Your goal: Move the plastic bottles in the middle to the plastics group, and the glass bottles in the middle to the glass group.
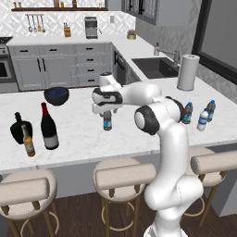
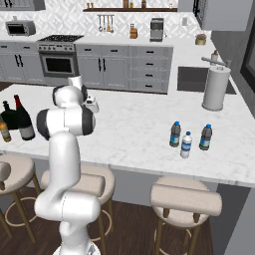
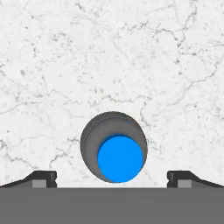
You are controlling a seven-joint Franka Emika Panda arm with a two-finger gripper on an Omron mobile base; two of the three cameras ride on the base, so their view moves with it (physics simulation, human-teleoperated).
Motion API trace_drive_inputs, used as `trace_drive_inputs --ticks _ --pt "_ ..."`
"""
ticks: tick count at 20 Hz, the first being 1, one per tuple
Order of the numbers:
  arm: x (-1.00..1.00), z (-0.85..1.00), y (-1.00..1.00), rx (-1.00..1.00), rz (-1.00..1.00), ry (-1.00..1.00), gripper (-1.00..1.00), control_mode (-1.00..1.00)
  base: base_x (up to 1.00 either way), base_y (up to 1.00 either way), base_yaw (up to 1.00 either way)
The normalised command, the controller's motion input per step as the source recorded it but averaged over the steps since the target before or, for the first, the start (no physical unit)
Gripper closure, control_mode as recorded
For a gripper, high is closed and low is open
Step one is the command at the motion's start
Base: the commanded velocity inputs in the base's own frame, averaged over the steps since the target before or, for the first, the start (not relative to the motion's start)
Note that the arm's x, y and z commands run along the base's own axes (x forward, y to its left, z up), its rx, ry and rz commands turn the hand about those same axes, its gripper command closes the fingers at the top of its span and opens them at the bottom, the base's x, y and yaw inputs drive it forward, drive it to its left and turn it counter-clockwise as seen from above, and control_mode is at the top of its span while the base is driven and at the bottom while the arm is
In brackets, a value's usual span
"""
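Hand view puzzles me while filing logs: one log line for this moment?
pincer open | above water bottle | wine bottle beside glass group | three bottles right

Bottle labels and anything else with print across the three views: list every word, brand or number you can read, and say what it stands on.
No text is readable.
Wine bottle: pale label, blurred.
Beer bottle: pale label, too small.
Water bottle under the gripper: blue label, too small; the hand view shows its cap from above, unmarked.
Three water bottles at the right: blue labels, blurred.
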Motion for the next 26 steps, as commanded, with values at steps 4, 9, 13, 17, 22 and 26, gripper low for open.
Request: trace_drive_inputs --ticks 4,9,13,17,22,26 --pt "0.25 -0.14 0.02 0.00 0.00 0.00 -1.00 -1.00 0.00 0.00 0.00" --pt "0.26 -0.08 0.01 0.00 0.00 0.00 -1.00 -1.00 0.00 0.00 0.00" --pt "0.03 -0.10 0.01 0.00 0.00 0.00 -1.00 -1.00 0.00 0.00 0.00" --pt "0.00 -0.20 0.01 0.00 0.00 0.00 1.00 -1.00 0.00 0.00 0.00" --pt "0.00 -0.25 -0.01 0.00 0.00 0.00 1.00 -1.00 0.00 0.00 0.00" --pt "-0.10 -0.15 -0.11 -0.01 0.00 -0.02 1.00 -1.00 0.00 0.00 0.00"
